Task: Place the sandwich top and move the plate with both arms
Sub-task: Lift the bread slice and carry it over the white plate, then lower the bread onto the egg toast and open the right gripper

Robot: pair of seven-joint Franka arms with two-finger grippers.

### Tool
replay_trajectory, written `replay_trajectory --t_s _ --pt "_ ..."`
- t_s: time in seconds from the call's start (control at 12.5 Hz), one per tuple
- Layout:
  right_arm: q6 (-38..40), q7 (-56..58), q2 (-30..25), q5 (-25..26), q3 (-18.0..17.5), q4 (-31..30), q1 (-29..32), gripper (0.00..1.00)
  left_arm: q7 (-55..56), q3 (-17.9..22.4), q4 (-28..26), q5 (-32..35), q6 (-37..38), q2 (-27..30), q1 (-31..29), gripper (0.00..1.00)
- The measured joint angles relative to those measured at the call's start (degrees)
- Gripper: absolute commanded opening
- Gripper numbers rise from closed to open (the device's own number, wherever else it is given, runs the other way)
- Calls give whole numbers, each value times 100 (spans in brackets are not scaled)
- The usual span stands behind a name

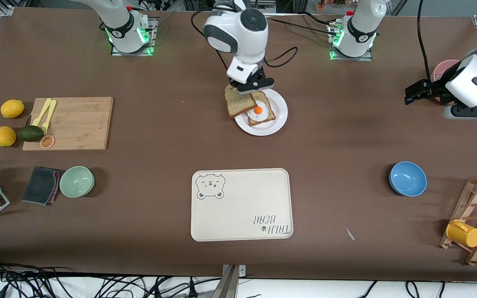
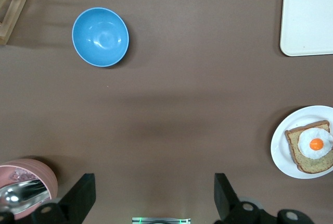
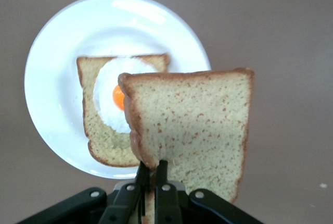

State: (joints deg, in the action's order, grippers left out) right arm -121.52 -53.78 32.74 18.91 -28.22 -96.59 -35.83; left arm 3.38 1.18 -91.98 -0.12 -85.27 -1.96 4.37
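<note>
My right gripper [image 1: 250, 87] [image 3: 152, 166] is shut on the crust edge of the sandwich top [image 1: 236, 103] [image 3: 192, 125], a speckled tan slice. It hangs tilted in the air over the white plate [image 1: 278, 120] [image 3: 52, 78], off-centre toward the right arm's end. On the plate lies another bread slice with a fried egg [image 1: 258, 111] [image 3: 112, 96], partly covered by the held slice. My left gripper [image 1: 409, 96] [image 2: 153, 182] waits open and holds nothing, over bare table at the left arm's end, well apart from the plate [image 2: 278, 151].
A cream bear tray [image 1: 242, 205] lies nearer the front camera than the plate. A blue bowl [image 1: 407, 178] and a pink bowl [image 1: 443, 70] sit at the left arm's end, with a mug rack [image 1: 474, 219]. A cutting board [image 1: 73, 124] and green bowl [image 1: 76, 181] occupy the right arm's end.
</note>
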Motion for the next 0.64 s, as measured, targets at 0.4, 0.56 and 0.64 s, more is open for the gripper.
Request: replay_trajectory --t_s 0.4,0.56,0.64 --pt "19 -8 593 156 21 759 -308 0 0 0 0 0 6 -1 -1 100" --pt "26 -8 758 237 46 902 -341 0 0 0 0 0 6 -2 -1 100" --pt "26 -8 818 266 53 934 -349 0 0 0 0 0 6 -2 -1 100"
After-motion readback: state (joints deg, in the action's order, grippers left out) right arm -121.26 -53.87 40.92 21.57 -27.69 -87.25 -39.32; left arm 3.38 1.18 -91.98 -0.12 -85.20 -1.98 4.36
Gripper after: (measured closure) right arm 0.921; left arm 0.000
